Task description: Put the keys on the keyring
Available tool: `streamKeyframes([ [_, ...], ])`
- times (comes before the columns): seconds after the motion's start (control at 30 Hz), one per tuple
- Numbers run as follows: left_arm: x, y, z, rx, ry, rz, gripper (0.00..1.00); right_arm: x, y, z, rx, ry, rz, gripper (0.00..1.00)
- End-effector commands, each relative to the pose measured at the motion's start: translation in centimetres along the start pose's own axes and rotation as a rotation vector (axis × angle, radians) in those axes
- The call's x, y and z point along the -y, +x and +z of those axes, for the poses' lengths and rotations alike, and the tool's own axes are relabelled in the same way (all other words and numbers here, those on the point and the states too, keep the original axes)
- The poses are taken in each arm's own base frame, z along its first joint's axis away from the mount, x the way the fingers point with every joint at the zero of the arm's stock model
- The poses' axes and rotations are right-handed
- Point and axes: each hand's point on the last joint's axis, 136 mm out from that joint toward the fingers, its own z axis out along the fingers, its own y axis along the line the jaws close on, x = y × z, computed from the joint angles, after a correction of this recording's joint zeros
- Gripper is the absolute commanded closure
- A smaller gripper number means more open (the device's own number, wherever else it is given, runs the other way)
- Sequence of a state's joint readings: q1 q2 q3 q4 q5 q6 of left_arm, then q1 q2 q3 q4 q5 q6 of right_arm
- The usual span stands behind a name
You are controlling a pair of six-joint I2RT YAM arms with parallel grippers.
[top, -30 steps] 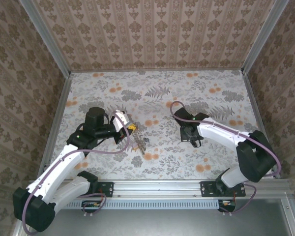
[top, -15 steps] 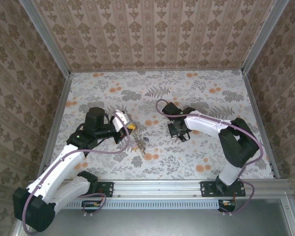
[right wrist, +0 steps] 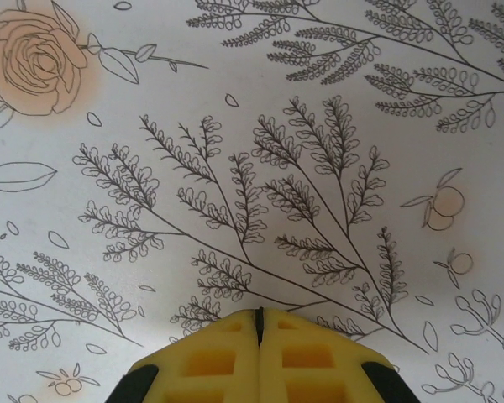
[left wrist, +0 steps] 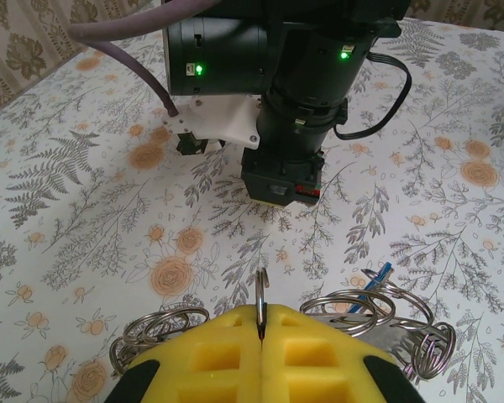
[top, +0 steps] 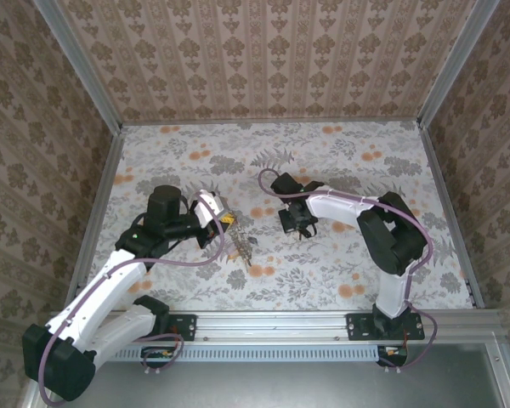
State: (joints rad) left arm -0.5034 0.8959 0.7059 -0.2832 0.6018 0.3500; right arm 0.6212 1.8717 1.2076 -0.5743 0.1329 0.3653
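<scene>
Keyring, thin silvery ring standing edge-on amid looping silvery coils, being clamped between left gripper jaws, right gripper jaws pressing together empty, hovering over floral counter near left gripper

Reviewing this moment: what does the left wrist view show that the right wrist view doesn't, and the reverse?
Left wrist: the left gripper pinches a thin silvery metal ring edge-on; silvery coiled loops and a blue sliver lie beside it; the right arm's black housing stands ahead. Right wrist: the right gripper is shut on nothing, near a large orange rose print. Both: closed yellow foam pads above the floral tablecloth.
</scene>
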Motion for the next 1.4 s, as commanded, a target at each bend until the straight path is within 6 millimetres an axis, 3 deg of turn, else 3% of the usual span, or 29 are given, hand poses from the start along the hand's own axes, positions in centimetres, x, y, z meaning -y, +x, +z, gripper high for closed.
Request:
streamKeyframes([
  [0.0, -0.1, -0.9, -0.2, 0.041, -0.007, 0.009, 1.0, -0.4, 0.1, -0.1, -0.008, -0.02, -0.01, 0.92],
  [0.2, -0.1, -0.9, -0.2, 0.043, -0.005, 0.009, 1.0, 0.2, 1.1, -0.8, -0.005, -0.021, -0.033, 0.78],
  [0.63, -0.1, -0.9, -0.2, 0.042, -0.006, 0.009, 1.0, 2.0, 1.1, -1.6, -0.016, 0.071, -0.161, 0.72],
  [0.8, -0.1, -0.8, -0.3, 0.041, -0.009, 0.009, 1.0, 1.9, 1.9, -2.1, -0.069, 0.054, -0.327, 0.64],
  [1.03, -0.1, -0.8, -0.3, 0.039, -0.007, 0.011, 1.0, 3.2, 2.5, -1.3, -0.159, 0.102, -0.505, 0.63],
  [1.37, -0.1, -0.8, -0.2, 0.037, -0.007, 0.011, 1.0, 2.1, 1.6, -0.7, -0.162, -0.035, -0.468, 0.65],
])
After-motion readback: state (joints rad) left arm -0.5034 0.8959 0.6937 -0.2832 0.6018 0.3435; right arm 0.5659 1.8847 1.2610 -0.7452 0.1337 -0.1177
